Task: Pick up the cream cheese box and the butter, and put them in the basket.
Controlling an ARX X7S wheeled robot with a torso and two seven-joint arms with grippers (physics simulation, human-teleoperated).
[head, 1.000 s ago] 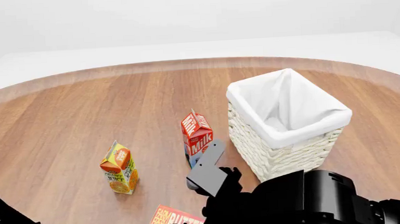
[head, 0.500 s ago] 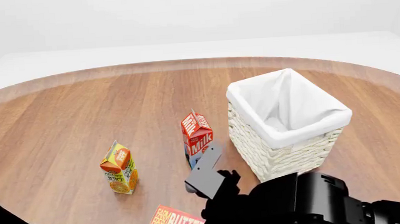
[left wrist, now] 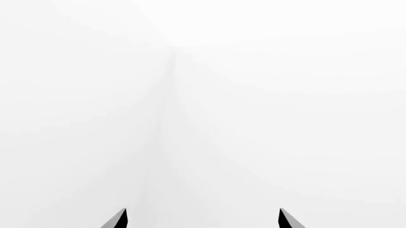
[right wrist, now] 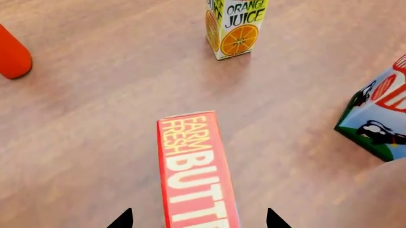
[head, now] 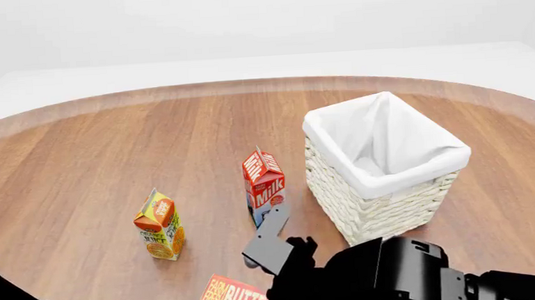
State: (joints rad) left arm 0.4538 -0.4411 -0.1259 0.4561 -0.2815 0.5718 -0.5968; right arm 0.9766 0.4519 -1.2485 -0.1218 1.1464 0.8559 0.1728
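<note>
As it lay flat on the counter (head: 83, 175) near the robot, the butter (right wrist: 197, 175) looked light, rigid and slick; its long sides suited the right gripper (right wrist: 198, 219), spread astride it. The left gripper (left wrist: 201, 219) was spread, empty.

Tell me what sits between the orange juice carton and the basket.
In the head view, the milk carton stands upright between the orange juice carton and the basket, nearer the basket.

left hand (left wrist: 201, 219) fingers spread | right hand (right wrist: 198, 219) fingers spread, lowered
</note>
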